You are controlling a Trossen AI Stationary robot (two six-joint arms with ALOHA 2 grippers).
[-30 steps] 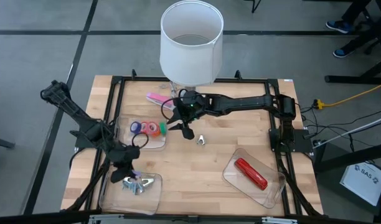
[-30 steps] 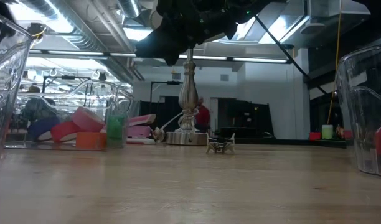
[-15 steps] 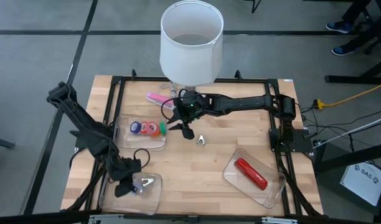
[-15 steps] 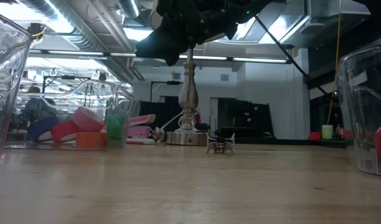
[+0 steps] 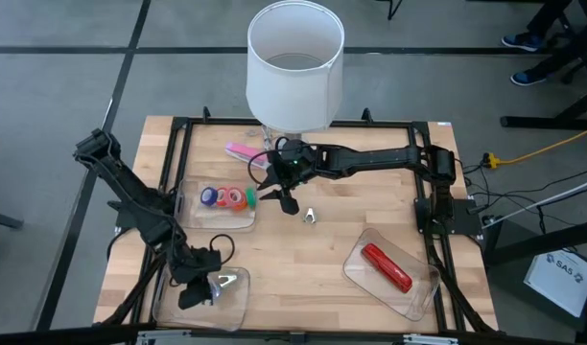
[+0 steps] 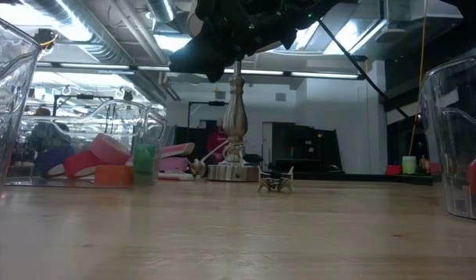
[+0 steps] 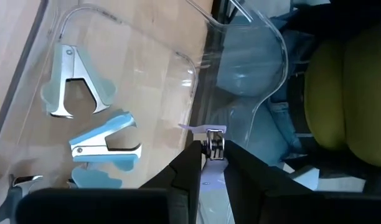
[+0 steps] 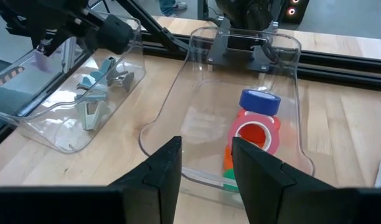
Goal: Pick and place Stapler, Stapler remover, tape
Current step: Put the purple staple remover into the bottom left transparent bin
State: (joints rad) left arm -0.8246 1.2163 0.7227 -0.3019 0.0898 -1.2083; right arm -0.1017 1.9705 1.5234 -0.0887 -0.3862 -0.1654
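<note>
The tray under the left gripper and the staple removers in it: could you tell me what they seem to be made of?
The tray looks like clear, glossy plastic: the wood grain shows through it and its rim catches highlights. The staple removers seem to have pale blue plastic grips, matte, around bright metal jaws that glint like steel.

1 overhead, 1 table-level and 2 wrist cameras all share the wooden table (image 5: 313, 249).
</note>
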